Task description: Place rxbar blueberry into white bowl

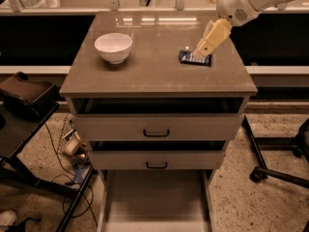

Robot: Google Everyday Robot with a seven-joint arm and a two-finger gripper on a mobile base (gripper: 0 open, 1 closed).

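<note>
The rxbar blueberry (pixel 189 58) lies flat on the right side of the brown cabinet top (pixel 154 76); its dark blue wrapper is partly hidden. The white bowl (pixel 113 47) stands upright and empty on the left side of the top, well apart from the bar. My gripper (pixel 202 51) reaches down from the upper right on a pale arm (pixel 241 4), and its tip is right over the bar's right half.
The cabinet has two slightly open drawers (pixel 157 128) with dark handles. A dark stand (pixel 24 100) and cables are on the floor at left. A chair base (pixel 275 168) is at right. A shelf with items runs behind the cabinet.
</note>
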